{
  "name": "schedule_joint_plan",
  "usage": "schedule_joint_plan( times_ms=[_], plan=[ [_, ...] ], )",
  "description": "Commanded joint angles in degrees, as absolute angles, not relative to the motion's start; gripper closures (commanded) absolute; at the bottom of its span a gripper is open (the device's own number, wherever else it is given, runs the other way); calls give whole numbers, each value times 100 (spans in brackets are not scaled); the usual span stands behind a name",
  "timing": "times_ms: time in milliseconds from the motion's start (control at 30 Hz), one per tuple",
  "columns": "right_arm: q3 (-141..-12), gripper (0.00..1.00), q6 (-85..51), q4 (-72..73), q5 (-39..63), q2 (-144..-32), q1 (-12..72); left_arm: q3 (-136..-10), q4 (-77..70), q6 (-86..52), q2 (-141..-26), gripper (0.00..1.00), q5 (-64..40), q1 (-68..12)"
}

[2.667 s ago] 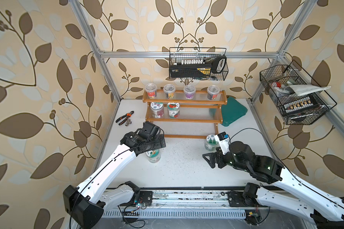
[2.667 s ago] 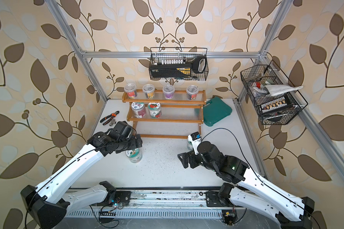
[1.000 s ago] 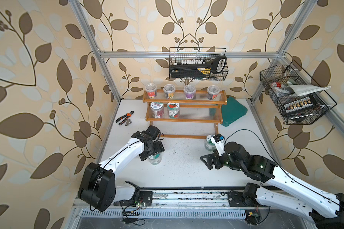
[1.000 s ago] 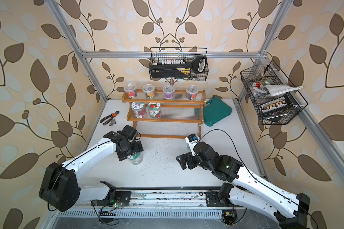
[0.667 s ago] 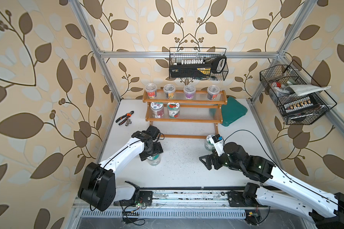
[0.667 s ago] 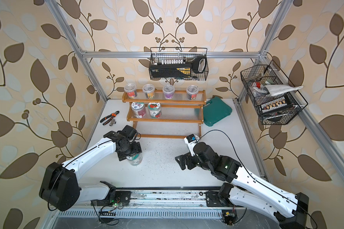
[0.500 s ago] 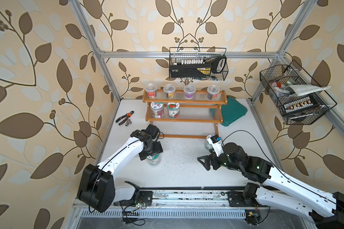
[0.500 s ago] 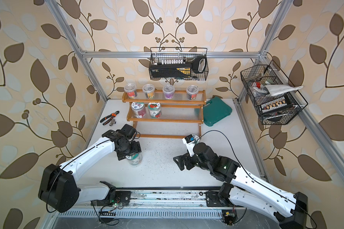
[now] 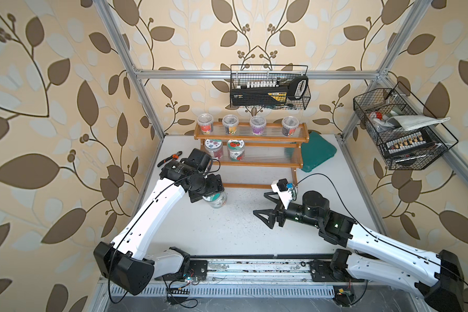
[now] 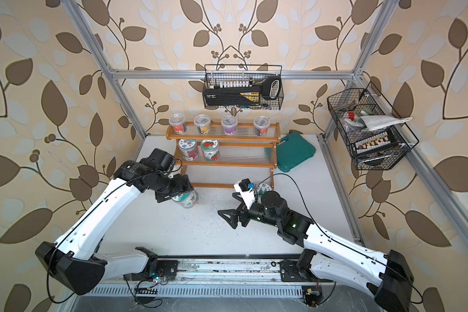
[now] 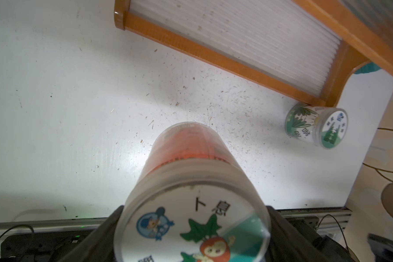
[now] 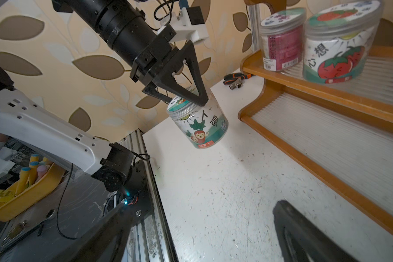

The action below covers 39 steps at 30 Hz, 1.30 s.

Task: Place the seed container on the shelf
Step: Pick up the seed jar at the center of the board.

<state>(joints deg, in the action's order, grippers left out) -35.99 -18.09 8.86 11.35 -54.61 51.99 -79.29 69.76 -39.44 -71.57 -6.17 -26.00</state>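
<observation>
A clear seed container (image 12: 199, 127) with a radish label and white lid (image 11: 191, 226) is held at its lid by my left gripper (image 9: 210, 193) (image 10: 179, 195), shut on it from above. It hangs in front of the shelf's left end; its base is clear of the table. The shelf (image 9: 254, 163) (image 10: 227, 162) (image 11: 213, 56) is a stepped wooden rack with ribbed clear tiers, and its lowest tier is bare. My right gripper (image 9: 260, 203) (image 10: 226, 203) (image 12: 197, 213) stands open over the table's middle, holding nothing.
A green-leaf jar (image 11: 317, 127) (image 10: 264, 187) stands by the shelf's right leg. Two jars (image 9: 223, 148) fill the middle tier's left end, and several cups (image 9: 245, 125) line the top tier. Pliers (image 9: 170, 159) lie at the left, a green case (image 9: 318, 151) at the right. Wire baskets (image 9: 269, 91) (image 9: 400, 135) hang above.
My left gripper has closed on the container's lid and lifted it a little. The right gripper has drifted left, still open.
</observation>
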Motion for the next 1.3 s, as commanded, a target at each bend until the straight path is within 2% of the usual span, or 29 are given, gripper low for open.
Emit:
schedule_joint_plan(
  times_ms=[0,233,533,1267],
  plan=[
    [-3568,1,-1429,1758,1376,-5742,5280,-8482,7556,-3913,-7144,44,-673,-2861],
    [-3629,1,-378,2379,747,-6120,5933,-9126,7735,-4323,-7443,43,-398,-3934],
    [-3311,1,-159,2699,51,-6082,6060,-9508,7687,-4681,-7818,44,-58,-4898],
    [-3157,1,-58,2843,-44,-6288,6125,-9742,7333,-4816,-8390,44,-107,-5495]
  ],
)
